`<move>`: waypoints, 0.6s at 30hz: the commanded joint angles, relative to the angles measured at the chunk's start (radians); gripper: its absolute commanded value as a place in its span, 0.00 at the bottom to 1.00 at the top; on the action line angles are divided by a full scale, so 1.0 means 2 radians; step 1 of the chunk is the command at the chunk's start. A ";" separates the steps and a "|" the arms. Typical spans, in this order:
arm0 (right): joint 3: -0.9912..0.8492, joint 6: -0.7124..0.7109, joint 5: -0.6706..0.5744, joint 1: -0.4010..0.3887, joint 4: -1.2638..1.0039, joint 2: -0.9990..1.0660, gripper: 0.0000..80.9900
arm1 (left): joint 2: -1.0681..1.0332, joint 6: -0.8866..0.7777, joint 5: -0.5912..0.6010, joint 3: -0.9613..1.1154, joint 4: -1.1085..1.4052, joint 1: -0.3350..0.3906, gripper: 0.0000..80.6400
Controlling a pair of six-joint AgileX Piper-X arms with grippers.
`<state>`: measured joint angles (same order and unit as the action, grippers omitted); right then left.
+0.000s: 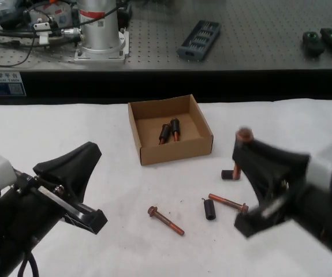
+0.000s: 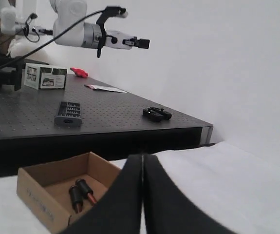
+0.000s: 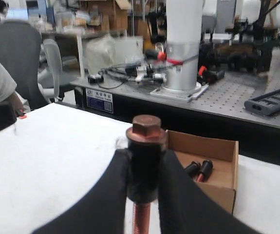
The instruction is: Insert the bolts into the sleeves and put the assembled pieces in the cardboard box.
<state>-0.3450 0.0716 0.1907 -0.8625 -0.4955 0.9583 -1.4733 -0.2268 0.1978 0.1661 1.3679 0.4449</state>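
The right gripper (image 3: 144, 181) is clamped on a sleeve (image 3: 144, 163) with a bolt (image 3: 146, 127) through it, head up. It holds them above the tabletop (image 1: 67, 133), toward the right edge. The left gripper (image 2: 143, 163) hangs over the near left corner, its fingers pressed together tip to tip.

The box (image 1: 145, 151) sits mid-tabletop toward the far edge, open side up. Two assembled pieces (image 1: 169, 132) lie side by side in it.

Between the box and the near edge lie a loose bolt (image 1: 166, 220), a loose sleeve (image 1: 209, 209) and, just beside that, a second bolt (image 1: 228, 202). The right gripper's finger is beside this bolt's head end in the high view. A second sleeve (image 1: 230, 174) lies by the same gripper.

Beyond the far edge, a black bench (image 1: 258, 23) carries a pillar base (image 1: 99, 34), a bit tray (image 1: 198, 39) and two black parts (image 1: 324, 40).
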 commanded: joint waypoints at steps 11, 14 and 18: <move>-0.183 -0.003 0.001 0.040 0.266 0.010 0.07 | 0.181 -0.011 0.025 -0.001 -0.376 0.000 0.01; -0.218 -0.003 -0.007 0.064 0.300 0.036 0.07 | 0.179 -0.007 0.025 -0.002 -0.393 0.000 0.01; -0.249 -0.010 -0.026 0.090 0.319 0.079 0.07 | 0.177 -0.007 0.023 -0.002 -0.386 0.000 0.01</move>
<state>-0.7933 0.0722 0.1718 -0.7184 0.1186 1.0622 -1.1222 -0.2542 0.2431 0.1610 0.5810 0.4449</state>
